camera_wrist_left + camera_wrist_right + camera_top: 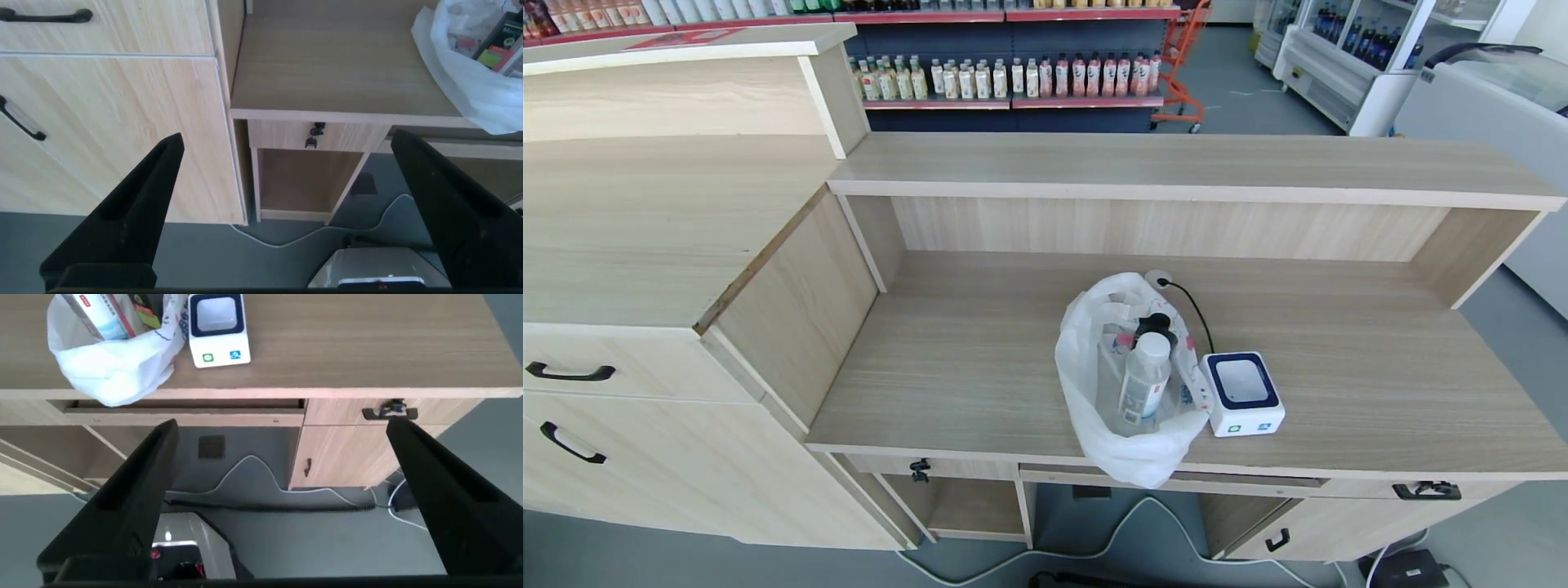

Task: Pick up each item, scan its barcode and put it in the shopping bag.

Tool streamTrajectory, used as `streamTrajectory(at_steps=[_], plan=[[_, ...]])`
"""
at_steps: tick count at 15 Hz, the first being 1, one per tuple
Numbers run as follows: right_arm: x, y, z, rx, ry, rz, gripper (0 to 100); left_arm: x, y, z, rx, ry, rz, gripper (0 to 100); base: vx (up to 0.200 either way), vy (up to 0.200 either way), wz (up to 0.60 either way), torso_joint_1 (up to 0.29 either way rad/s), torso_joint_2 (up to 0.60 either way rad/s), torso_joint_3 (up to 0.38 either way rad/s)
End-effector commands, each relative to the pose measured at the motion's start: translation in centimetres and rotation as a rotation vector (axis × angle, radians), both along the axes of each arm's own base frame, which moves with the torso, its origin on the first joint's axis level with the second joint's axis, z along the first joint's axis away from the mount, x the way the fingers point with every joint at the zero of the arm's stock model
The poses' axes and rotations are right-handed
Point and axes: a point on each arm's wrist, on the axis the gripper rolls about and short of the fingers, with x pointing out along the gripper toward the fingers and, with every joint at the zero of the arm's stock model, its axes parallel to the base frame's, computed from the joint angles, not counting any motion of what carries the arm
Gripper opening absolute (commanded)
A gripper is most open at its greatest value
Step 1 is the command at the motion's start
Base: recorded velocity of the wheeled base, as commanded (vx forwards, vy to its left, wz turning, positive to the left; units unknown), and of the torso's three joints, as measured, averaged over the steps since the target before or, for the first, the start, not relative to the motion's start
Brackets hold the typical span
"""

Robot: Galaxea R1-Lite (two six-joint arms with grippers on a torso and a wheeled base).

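Note:
A white plastic shopping bag [1094,408] stands at the counter's front edge, its bottom hanging slightly over. Inside it a clear bottle with a white cap [1145,377] stands upright beside other items, one with a dark cap [1155,324]. The white barcode scanner [1243,393] with a dark-rimmed window sits right beside the bag. My left gripper [286,212] is open, low in front of the counter, left of the bag [474,73]. My right gripper [286,506] is open too, below the counter edge, in front of the scanner [216,331] and bag [114,355].
The wooden counter [1339,367] has a raised shelf behind and a tall cabinet with black-handled drawers [568,373] on the left. A black cable [1194,306] runs from the scanner to the back. Cables lie on the floor under the counter.

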Motion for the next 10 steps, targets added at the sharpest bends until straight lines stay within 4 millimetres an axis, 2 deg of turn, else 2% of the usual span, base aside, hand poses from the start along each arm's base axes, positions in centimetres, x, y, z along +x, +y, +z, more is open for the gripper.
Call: streamTrajectory(at_steps=[1,10], plan=[[-0.53,-0.04,-0.16,0.000,-0.069,0.026,100,0.00,0.00,0.00,0.000,0.000,0.000,100,0.000,0.000,0.00,0.000,0.00,0.000],[-0.53,-0.04,-0.16,0.011,-0.069,0.024,100,0.00,0.00,0.00,0.000,0.000,0.000,100,0.000,0.000,0.00,0.000,0.00,0.000]])
